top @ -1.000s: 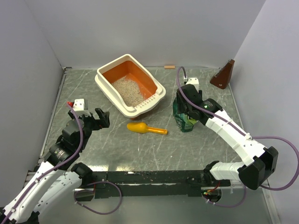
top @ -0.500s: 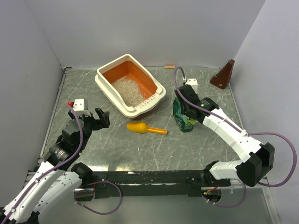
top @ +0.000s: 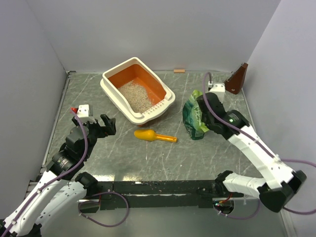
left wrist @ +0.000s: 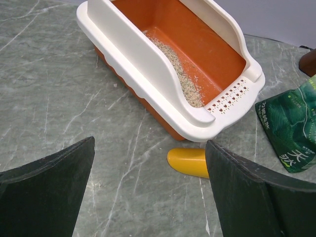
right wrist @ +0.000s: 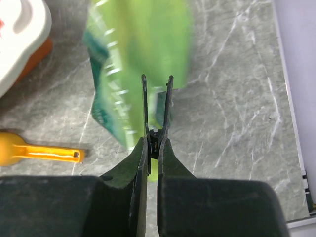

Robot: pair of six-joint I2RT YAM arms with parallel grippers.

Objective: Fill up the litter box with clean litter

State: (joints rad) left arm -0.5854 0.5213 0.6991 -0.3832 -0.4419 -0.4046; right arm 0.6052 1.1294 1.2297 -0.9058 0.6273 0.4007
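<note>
The litter box (top: pixel 111 91), cream-rimmed with orange inner walls, stands at the back of the table, and a patch of clean litter (top: pixel 136 95) covers its floor. The left wrist view shows the box (left wrist: pixel 143 74) and its litter (left wrist: pixel 182 81) too. My right gripper (top: pixel 201 106) is shut beside the top of the crinkled green bag (top: pixel 192 121), which stands right of the box. The bag (right wrist: pixel 133 59) is blurred past the closed right gripper (right wrist: pixel 157 133). My left gripper (top: pixel 107 124) hangs open over bare table, with nothing in the left gripper (left wrist: pixel 148 182).
A yellow-orange scoop (top: pixel 148 135) lies on the table in front of the box, between the two arms; it is also in the left wrist view (left wrist: pixel 190 162). A brown wedge-shaped object (top: pixel 236 80) stands at the back right. A small wooden piece (top: pixel 178 70) lies by the back wall.
The right gripper's jaws have closed beside the bag's top and the arm has swung to the right, away from the bag. The left arm has not moved.
</note>
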